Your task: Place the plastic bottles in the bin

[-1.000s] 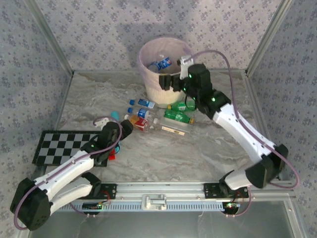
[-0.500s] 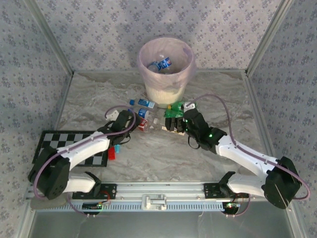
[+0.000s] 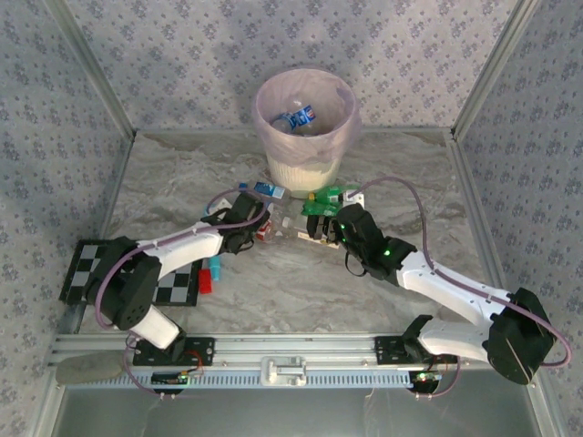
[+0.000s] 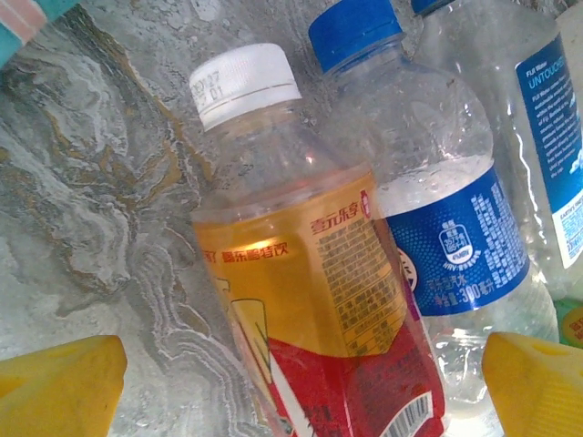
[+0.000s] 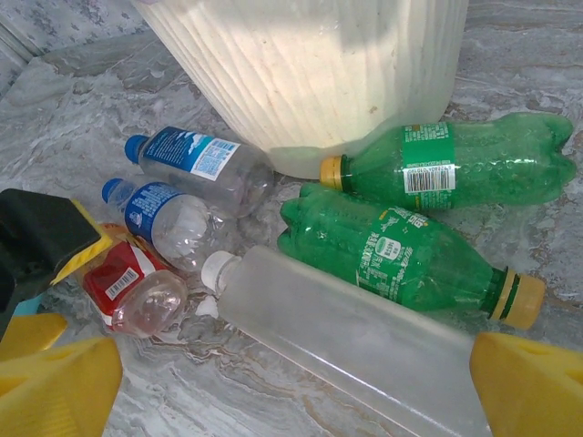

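Note:
The cream bin [image 3: 301,171] with its pink liner stands at the back, with a blue-labelled bottle [image 3: 297,117] inside. More plastic bottles lie in a cluster in front of it. My left gripper [image 4: 301,391] is open and straddles the red-and-yellow-labelled bottle [image 4: 310,273], which lies beside a blue-capped bottle [image 4: 442,218]. My right gripper [image 5: 296,387] is open too, its yellow fingertips [image 5: 537,387] either side of a frosted white-capped bottle [image 5: 346,337]. Behind that bottle lie two green bottles [image 5: 401,255] [image 5: 465,164] and two blue-labelled ones [image 5: 200,159] [image 5: 168,218], close to the bin wall [image 5: 310,73].
A teal stick tool with a red end [image 3: 213,270] lies by the left arm, next to a checkerboard mat [image 3: 80,264]. Patterned walls and metal frame posts enclose the marble table [image 3: 383,164]. The two grippers [image 3: 244,211] [image 3: 321,226] are close together over the bottle cluster.
The right arm came down from the bin to the bottles on the table, then stayed put. The left gripper reached forward and right to the red-labelled bottle.

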